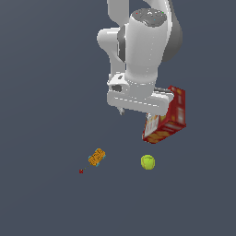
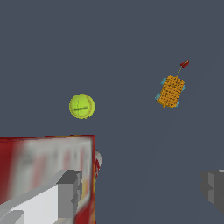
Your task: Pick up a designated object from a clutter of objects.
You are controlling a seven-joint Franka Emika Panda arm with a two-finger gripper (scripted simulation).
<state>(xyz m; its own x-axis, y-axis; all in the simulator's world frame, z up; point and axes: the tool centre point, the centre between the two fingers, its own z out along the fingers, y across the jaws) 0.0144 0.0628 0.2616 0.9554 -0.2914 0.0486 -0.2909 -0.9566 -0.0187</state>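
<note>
You are holding the gripper wide open and empty: its two fingers are standing far apart at the near edge of the wrist view, with nothing between them. You are seeing almost nothing of the can; only a thin curved sliver, grey and red, is peeking out past the edge of the box, and I am judging that sliver to be the can rather than reading it clearly. In the exterior view the can is not showing at all, since the arm and the box are covering that spot. The ball, the block and the speck are lying well apart from it and are not getting in your way. You are likely dealing with a stiff metal cylinder, neither fragile nor soft, but smooth-sided and probably slippery, and heavier than its size suggests if it is full. Being round, it is liable to roll or squirt sideways if you are pinching off-centre. You are best aiming to close across its full width at mid-height on the label, not on the rim. The box is sitting right against or just beside it, I cannot tell which, so finger room on that side is looking tight.
</note>
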